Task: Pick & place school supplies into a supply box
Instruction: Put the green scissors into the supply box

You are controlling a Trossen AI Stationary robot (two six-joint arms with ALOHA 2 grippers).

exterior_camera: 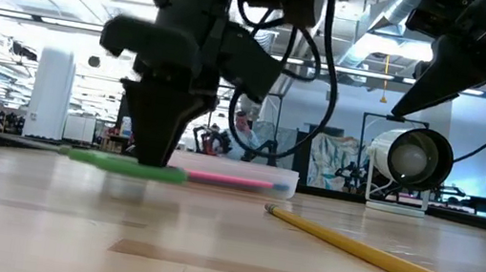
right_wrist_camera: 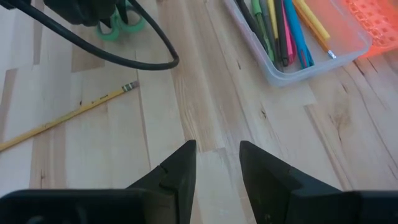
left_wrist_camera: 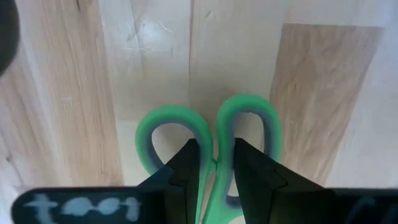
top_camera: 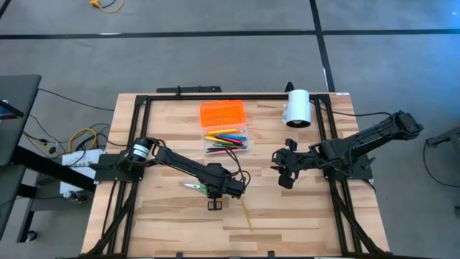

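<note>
Two items remain outside the box. Left gripper (left_wrist_camera: 214, 168) pinches green-handled scissors (top_camera: 192, 185) at mid-table; lift level before carrying to the clear pencil case (top_camera: 227, 138) near the far edge. Yellow pencil (top_camera: 246, 213) lies toward the near edge. Right gripper (right_wrist_camera: 217, 163) hovers, fingers parted, empty.

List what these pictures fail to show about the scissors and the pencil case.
- Scissors blades: the left wrist view shows only the green handles; the left gripper covers the rest.
- Scissors in the high view: handle end under the left arm.
- Pencil case contents: the low view shows only its wall edge-on.
- Case far end: cut off in the right wrist view.
</note>
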